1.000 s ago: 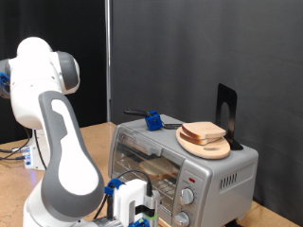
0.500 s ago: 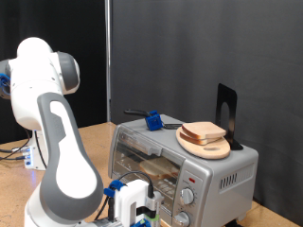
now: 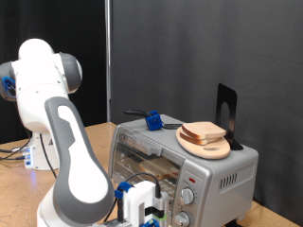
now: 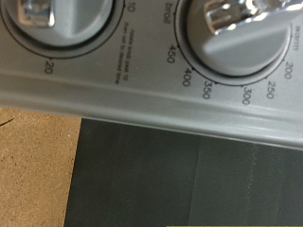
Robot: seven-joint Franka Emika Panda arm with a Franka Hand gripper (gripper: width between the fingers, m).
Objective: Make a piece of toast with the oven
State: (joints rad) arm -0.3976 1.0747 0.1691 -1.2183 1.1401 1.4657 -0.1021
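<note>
So the exterior cam sits off to the side well above bench height, looking slightly down at the oven point(image 3: 183, 168) from its front corner, with the white arm point(image 3: 59, 132) filling the view's left and a black curtain behind. The wrist cam is jammed right up against the oven's control panel, so close you only get the two knobs point(image 4: 239, 21) with their printed numbers plus a strip of bench point(image 4: 36, 170) and a big dark area. Both views share those knobs, tiny in the exterior shot point(image 3: 187, 197)

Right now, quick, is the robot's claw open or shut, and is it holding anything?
Gripper: low in front of the oven, close to its knobs. It is open, and nothing is seen held.
</note>
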